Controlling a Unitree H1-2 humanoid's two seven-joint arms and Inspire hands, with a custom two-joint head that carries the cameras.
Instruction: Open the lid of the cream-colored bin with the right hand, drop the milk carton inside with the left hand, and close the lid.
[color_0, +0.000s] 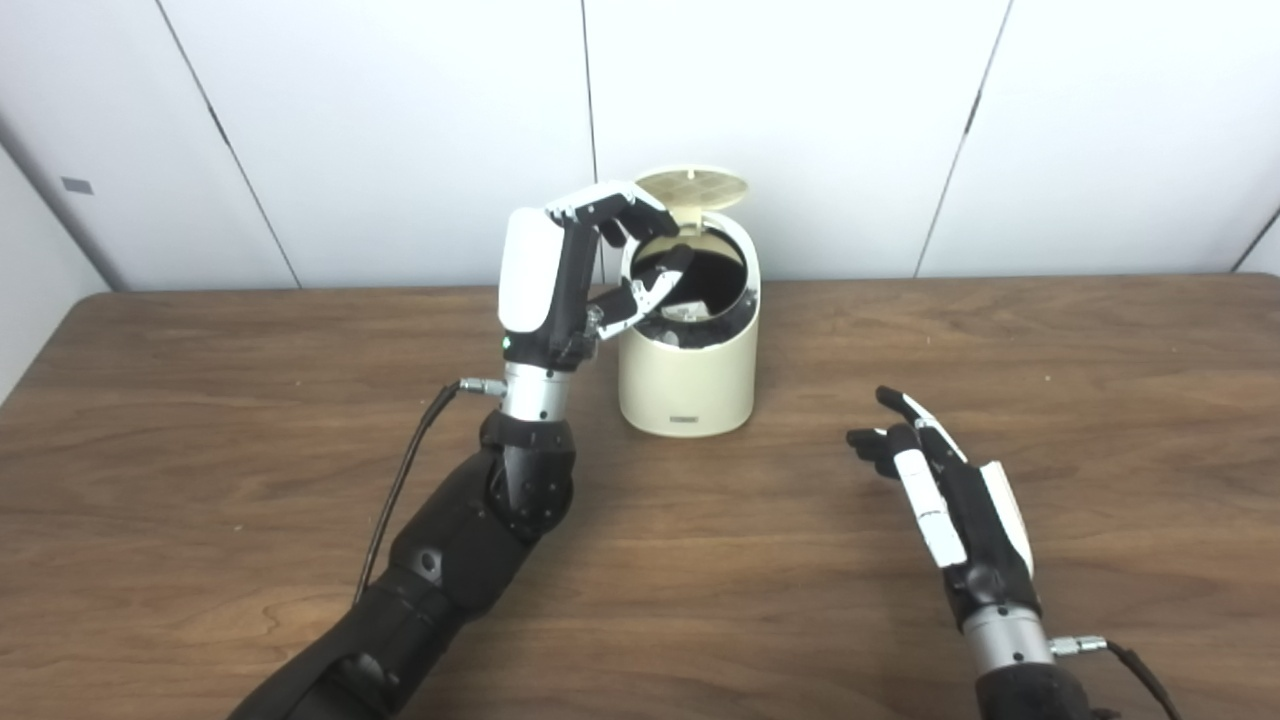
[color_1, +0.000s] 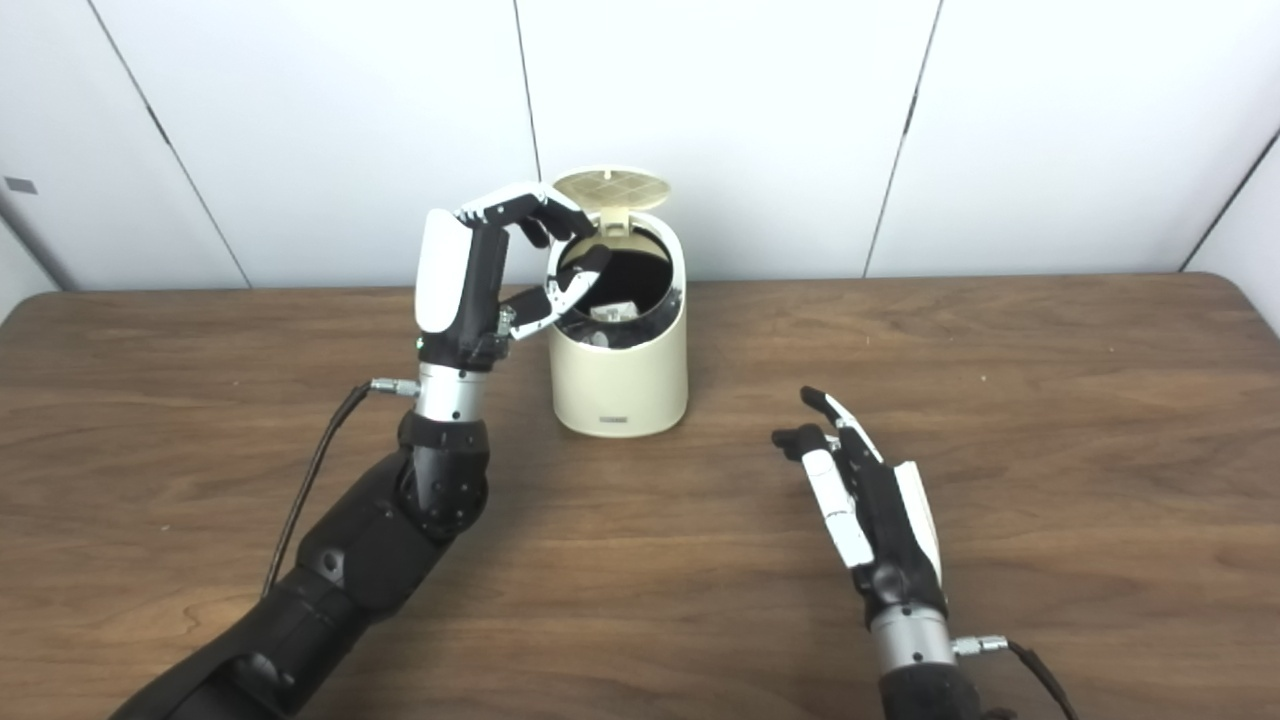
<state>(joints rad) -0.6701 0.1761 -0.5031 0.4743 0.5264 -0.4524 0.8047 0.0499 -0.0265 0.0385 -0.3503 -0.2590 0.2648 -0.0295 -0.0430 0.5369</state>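
While nothing is held on the near side, the right hand lies low over the wooden table, fingers straight and slightly spread, empty, well apart from the bin.

Further back, the left hand is raised beside the cream-colored bin, fingers curled over the rim w/ the thumb below them; fingertips reach into the dark mouth. No carton between fingers and thumb, so the hand looks empty, loosely curled rather than pinching anything.

Below those fingertips, inside the bin, sit pale shapes, prob. the milk carton w/ other contents, but the view is too dark to be sure. So the drop looks done.

Behind the fingertips the lid stands hinged up at the back edge, ribbed underside showing.

Handling, as judgement: the lid is thin stiff plastic, light, on a hinge; a push w/ fingertips on its top front edge should tip it down, no grasp needed. Bin is light too and smooth-sided, so a hard push could slide or tip it. Left fingers need to clear the mouth first, or the lid lands on them.
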